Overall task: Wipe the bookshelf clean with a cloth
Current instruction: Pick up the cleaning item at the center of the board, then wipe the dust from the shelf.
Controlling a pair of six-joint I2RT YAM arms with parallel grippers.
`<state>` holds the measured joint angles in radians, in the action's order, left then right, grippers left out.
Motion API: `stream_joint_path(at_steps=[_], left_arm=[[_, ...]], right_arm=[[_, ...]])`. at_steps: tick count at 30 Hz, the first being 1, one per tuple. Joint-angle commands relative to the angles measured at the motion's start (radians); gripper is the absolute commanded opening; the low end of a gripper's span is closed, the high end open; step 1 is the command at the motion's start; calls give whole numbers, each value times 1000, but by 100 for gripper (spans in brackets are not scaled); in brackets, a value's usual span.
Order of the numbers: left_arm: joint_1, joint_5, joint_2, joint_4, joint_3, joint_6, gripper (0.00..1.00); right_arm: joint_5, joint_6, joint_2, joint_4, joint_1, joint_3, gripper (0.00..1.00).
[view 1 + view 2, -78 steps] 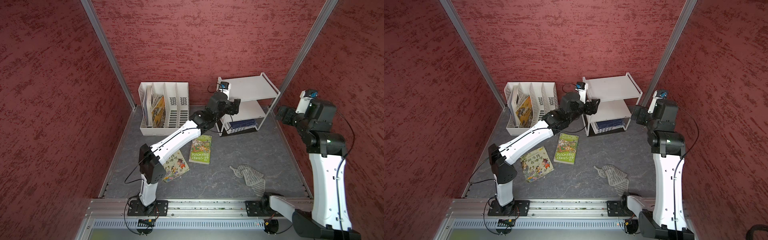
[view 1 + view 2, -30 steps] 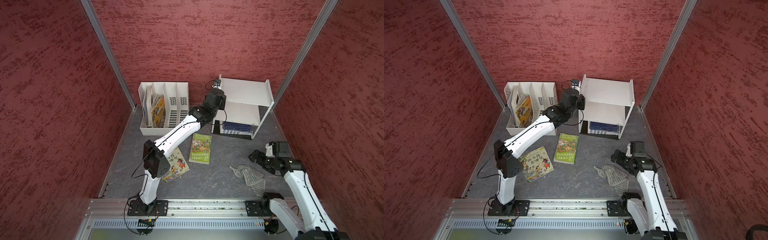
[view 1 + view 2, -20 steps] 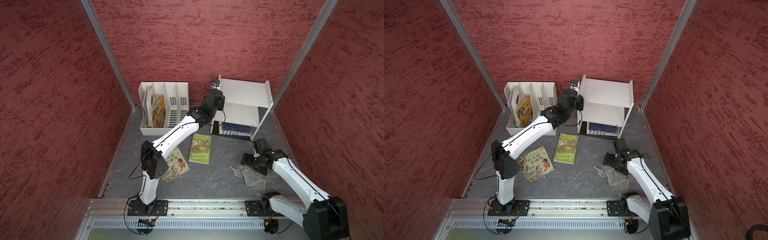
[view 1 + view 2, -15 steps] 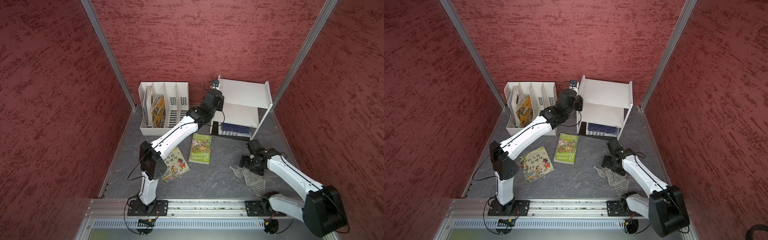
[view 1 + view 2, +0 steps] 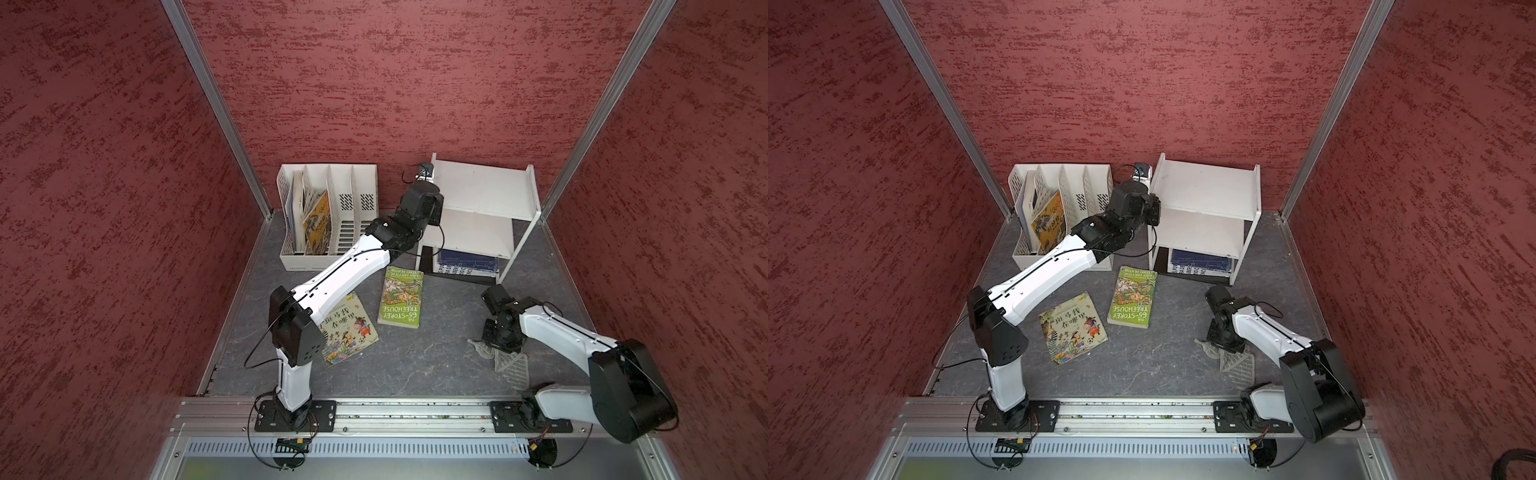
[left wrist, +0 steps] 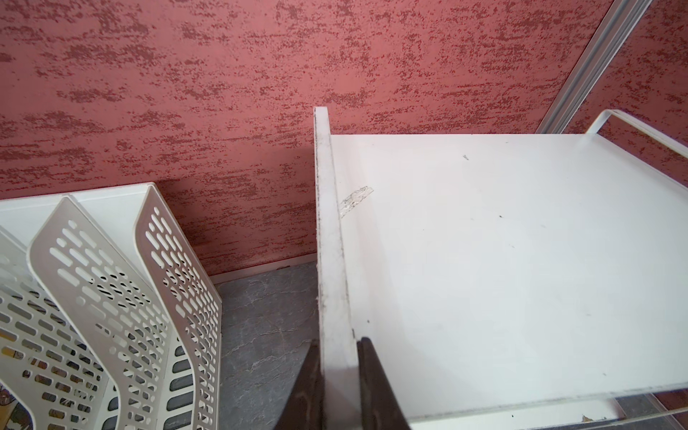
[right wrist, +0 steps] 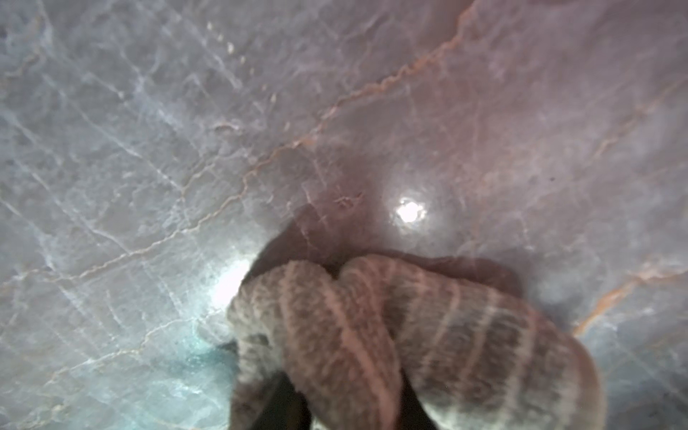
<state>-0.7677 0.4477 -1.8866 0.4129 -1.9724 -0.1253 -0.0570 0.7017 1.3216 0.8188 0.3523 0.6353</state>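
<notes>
Left hand (image 6: 340, 344) is reaching to 1 o'clock and clamping the raised left side board of the bookshelf (image 5: 478, 191). In the left wrist view its two dark fingers (image 6: 376, 387) are straddling that board, one on each face, pressed against it.

At 11 o'clock, the white perforated file organizer (image 5: 360, 199) is standing against the back wall, and a few books, one with an orange cover (image 5: 316, 220), are leaning in its left slots. At about 7 o'clock, a picture book (image 5: 349, 332) is lying flat on the grey desk (image 5: 415, 374), partly under the left arm's elbow. Just right of it, near the middle, a green paperback (image 5: 401, 297) is lying face up, apart from the picture book.

In both top views the bookshelf (image 5: 1204, 187) is sitting at 1 o'clock, close to the back wall, with its white top board showing bare and faintly marked. A scuffed patch (image 6: 355, 201) is showing beside the clamped edge. A blue book (image 5: 467, 262) is lying on the lowest tier above the black base.

At 4 o'clock, the cloth (image 5: 511, 365) is lying crumpled on the desk, well apart from the bookshelf. The right hand (image 5: 496, 338) is closing on its nearer-to-centre end. In the right wrist view the striped fabric (image 7: 372, 335) is bunching up into a ridge between the fingers, which are pinching it together.
</notes>
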Motion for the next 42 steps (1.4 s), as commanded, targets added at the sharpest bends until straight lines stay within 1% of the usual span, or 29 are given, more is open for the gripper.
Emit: stream_joint_path(at_steps=[1,3,4,7,10,11,13,15,17,19,22,25,27,29,32,35,37,42], left_arm=[[5,15,74,-1,2,-5,18],[8,17,88,4,8,2,21],[8,16,93,5,9,5,26],[10,-12,112,12,10,23,48],[10,-54,131,19,3,56,69],[9,-78,142,21,0,72,74],[9,-116,159,29,-14,92,78],[7,-185,165,36,-43,103,80],[8,-263,153,39,-89,102,79],[11,-329,120,58,-164,92,78],[23,-428,9,124,-332,67,78],[44,-506,-113,198,-518,31,78],[63,-546,-181,208,-592,-5,77],[89,-606,-222,187,-603,-55,75],[106,-676,-262,155,-603,-91,73],[102,-692,-292,155,-602,-78,73],[99,-680,-304,163,-601,-63,73],[97,-669,-332,180,-602,-43,72]], right_arm=[[-22,12,-15,-39,-5,-11,11],[-16,2,-50,-53,-64,-7,0],[8,-9,-74,-68,-107,-9,0],[74,-47,-133,-99,-251,6,0],[76,-94,-136,-91,-353,85,0],[76,-103,-127,-88,-402,114,0],[100,-96,-116,-108,-496,136,0],[121,-73,-104,-147,-583,146,0],[138,-59,-78,-186,-634,174,0],[153,-51,-37,-220,-653,220,0],[187,-28,-19,-326,-663,260,0],[256,22,-34,-452,-678,243,0],[319,52,-20,-496,-687,249,0],[410,85,7,-529,-688,264,0],[463,141,24,-582,-688,269,0],[508,183,48,-600,-687,308,0],[545,224,64,-612,-685,325,0],[575,303,73,-625,-675,312,0]])
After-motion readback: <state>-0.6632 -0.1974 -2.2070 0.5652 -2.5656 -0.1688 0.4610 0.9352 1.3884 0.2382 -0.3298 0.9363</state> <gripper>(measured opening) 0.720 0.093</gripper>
